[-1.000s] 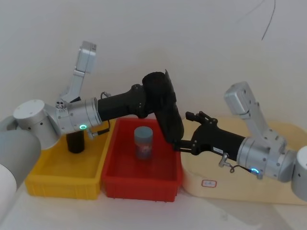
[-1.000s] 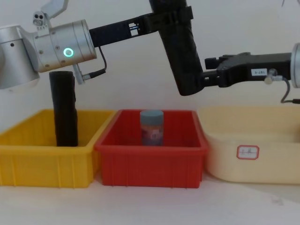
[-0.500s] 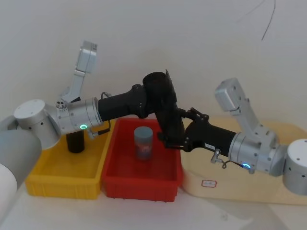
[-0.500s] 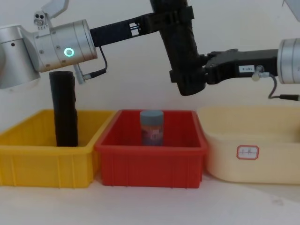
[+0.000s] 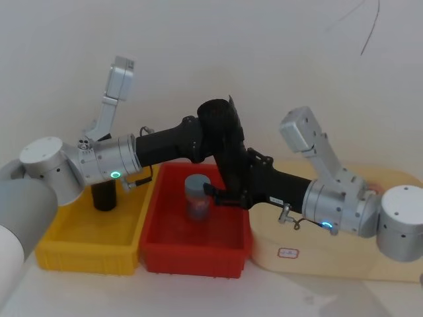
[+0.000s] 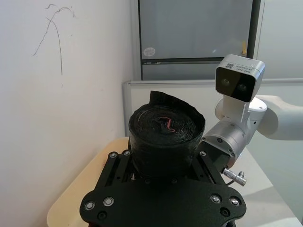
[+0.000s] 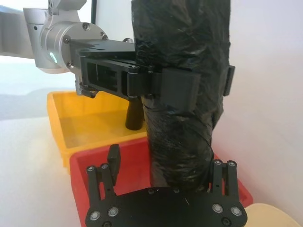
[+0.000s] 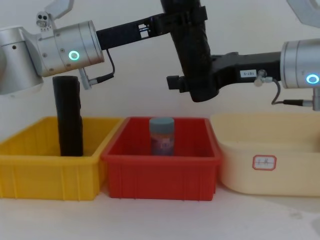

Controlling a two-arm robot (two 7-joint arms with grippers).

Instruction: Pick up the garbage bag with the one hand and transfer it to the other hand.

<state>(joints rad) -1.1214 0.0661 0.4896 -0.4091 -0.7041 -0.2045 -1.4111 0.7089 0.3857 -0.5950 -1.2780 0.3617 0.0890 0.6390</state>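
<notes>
One jar (image 8: 162, 135) beneath garbage bag (image 8: 194, 55)

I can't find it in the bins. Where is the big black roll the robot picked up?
The garbage bag is up in the air above the red bin, at the chest view's middle. The left gripper clamps its upper part and the right gripper's fingers straddle its lower end.

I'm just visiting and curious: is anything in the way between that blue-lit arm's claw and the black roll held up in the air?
Nothing visible. The right gripper already has its open fingers on either side of the garbage bag's lower end, while the left gripper clamps it higher up. The jar sits below in the red bin, apart.
</notes>
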